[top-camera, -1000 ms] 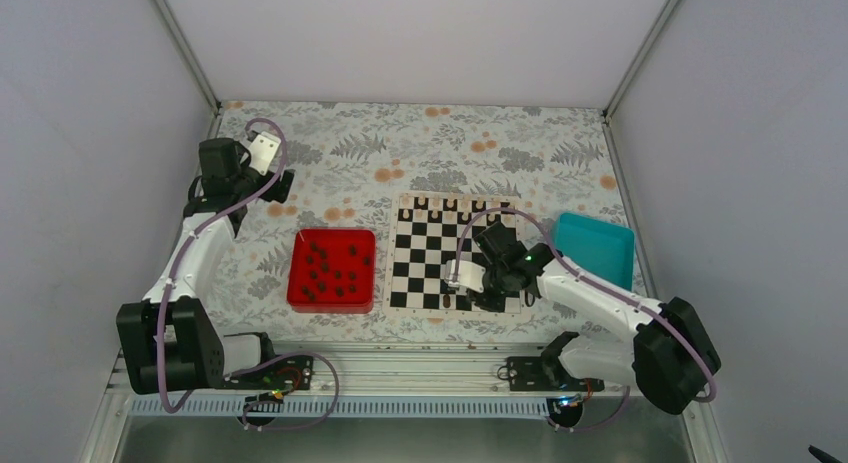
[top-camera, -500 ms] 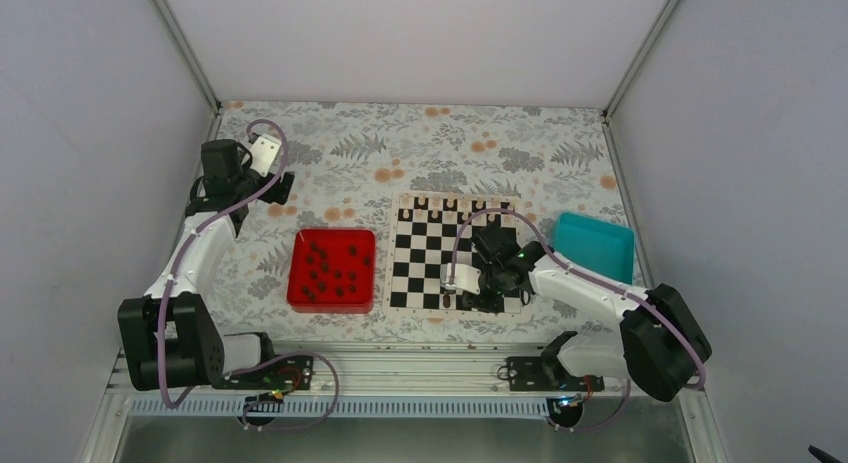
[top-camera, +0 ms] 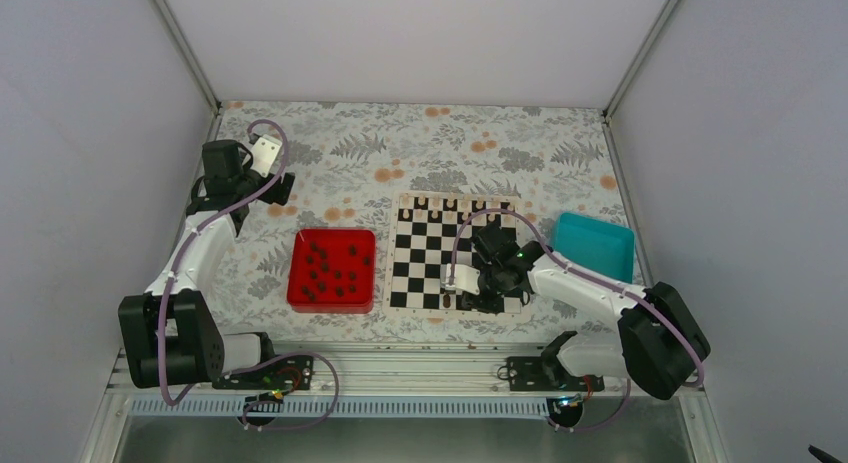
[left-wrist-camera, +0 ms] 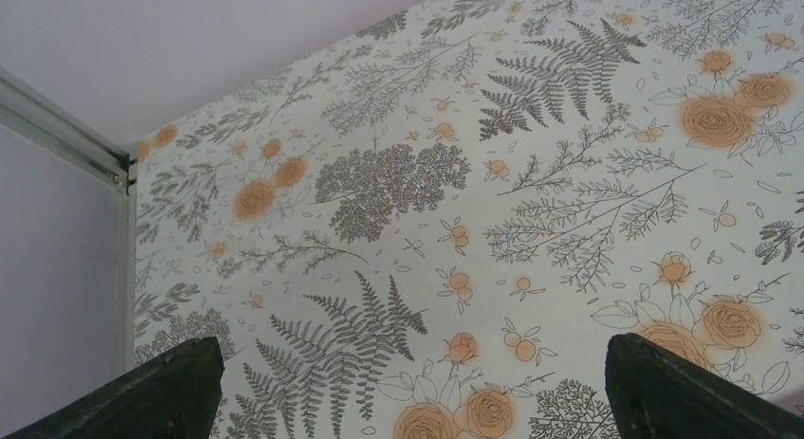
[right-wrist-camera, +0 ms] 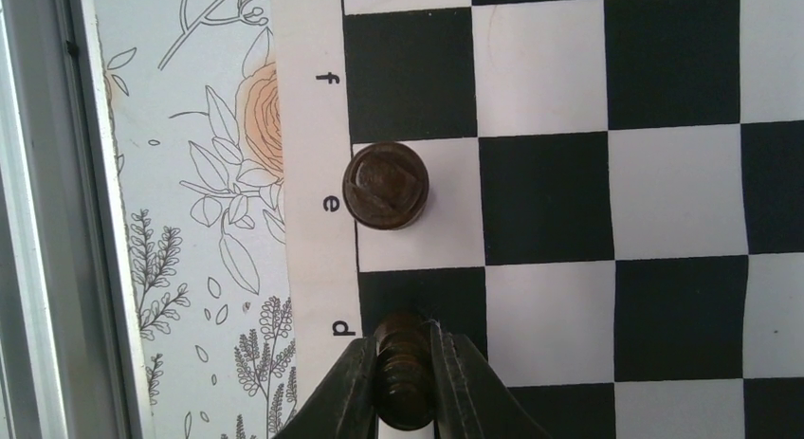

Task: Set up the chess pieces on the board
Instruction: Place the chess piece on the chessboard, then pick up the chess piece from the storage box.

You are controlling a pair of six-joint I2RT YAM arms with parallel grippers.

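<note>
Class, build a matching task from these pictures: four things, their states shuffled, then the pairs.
1 left end effector
2 right end effector
3 red square tray
4 round dark brown chess piece by letter e

A holds loose dark pieces
B open
C stands free on the black-and-cream chessboard
D shut on a dark piece

Pairs: 1-B, 2-D, 3-A, 4-C

Fixed overhead view, right wrist close above board (right-wrist-camera: 545,197) (shared with overhead), left wrist high over tablecloth (left-wrist-camera: 531,202).
</note>
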